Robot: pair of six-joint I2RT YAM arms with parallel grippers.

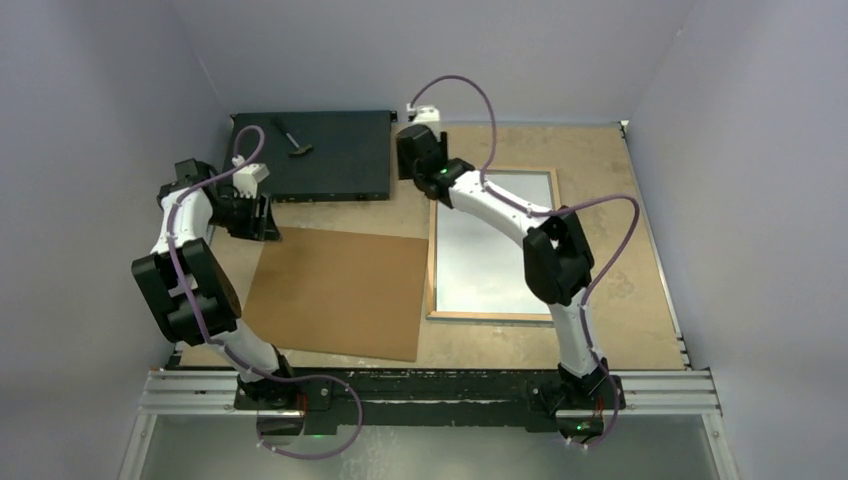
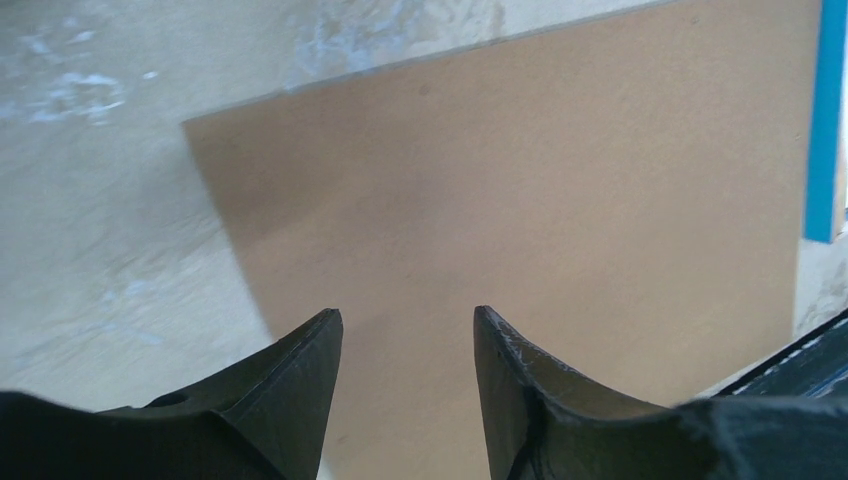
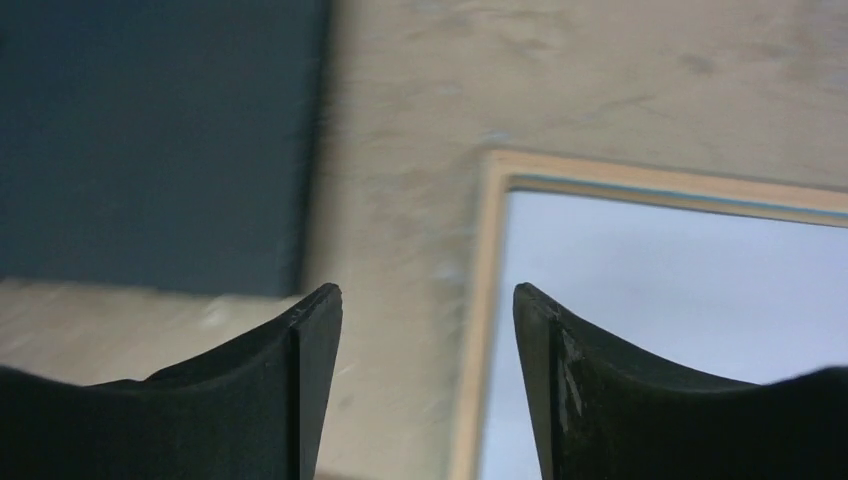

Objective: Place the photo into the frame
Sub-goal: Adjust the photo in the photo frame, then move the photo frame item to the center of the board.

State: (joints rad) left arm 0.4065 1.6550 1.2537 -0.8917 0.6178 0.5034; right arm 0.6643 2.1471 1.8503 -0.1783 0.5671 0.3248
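In the top view, the left arm stands at the left side. Its left pincer [image 2: 405, 315] is spread, with nothing between the black fingers [image 2: 300, 370], and hangs over a corner of the plain brown rectangular fibreboard panel [image 1: 340, 290]. This panel lies flat on the pale tan counter [image 1: 620, 200], in the lower centre of the view, a little turned. Above it, in the upper left centre, lies a flat black rectangular box [image 1: 325, 165] with a small dark tool [image 1: 292, 140] on top.

Right of the box, the right pincer [image 3: 425, 295] is also spread and pinches nothing. In its wrist view it is over bare counter, between the dark box edge and the upper left corner of the thin rectangular picture frame [image 1: 432, 270]. The frame lies flat in the right centre, just beside the right edge of the panel, its bare light-wood back facing up; the left wrist view shows a light blue strip of its side [image 2: 825, 120]. A pale whitish surface [image 1: 490, 260] fills its opening. I cannot tell if this is the white back of the photo.
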